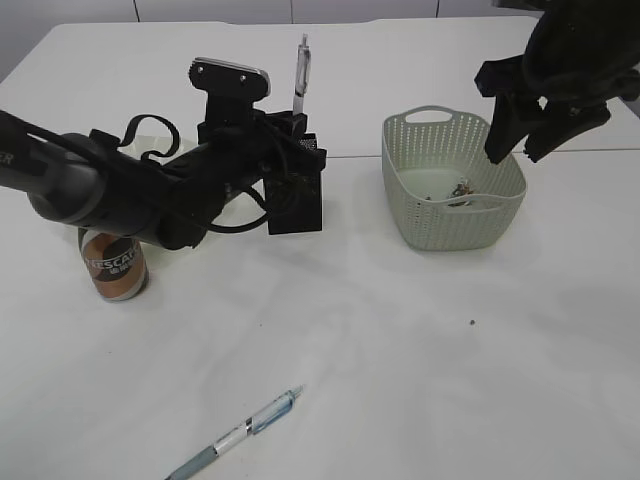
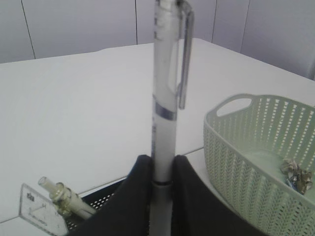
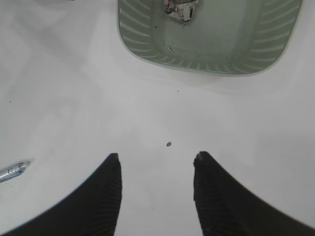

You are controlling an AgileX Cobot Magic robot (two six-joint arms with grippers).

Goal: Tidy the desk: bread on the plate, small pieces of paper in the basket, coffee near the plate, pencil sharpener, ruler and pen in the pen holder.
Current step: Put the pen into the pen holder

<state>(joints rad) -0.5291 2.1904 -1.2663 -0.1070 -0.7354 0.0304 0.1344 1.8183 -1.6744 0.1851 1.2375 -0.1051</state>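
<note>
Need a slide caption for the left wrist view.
Left hand holds a pen upright over the pen holder, basket alongside.

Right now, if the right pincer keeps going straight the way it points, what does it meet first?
Probably bare table. The right pincer stands open and empty, aimed at the surface just short of the basket; only a small speck lies there. Depth is unclear.

Lab-like room: bare white table (image 1: 420, 390), plain panelled wall (image 2: 74, 24).
</note>
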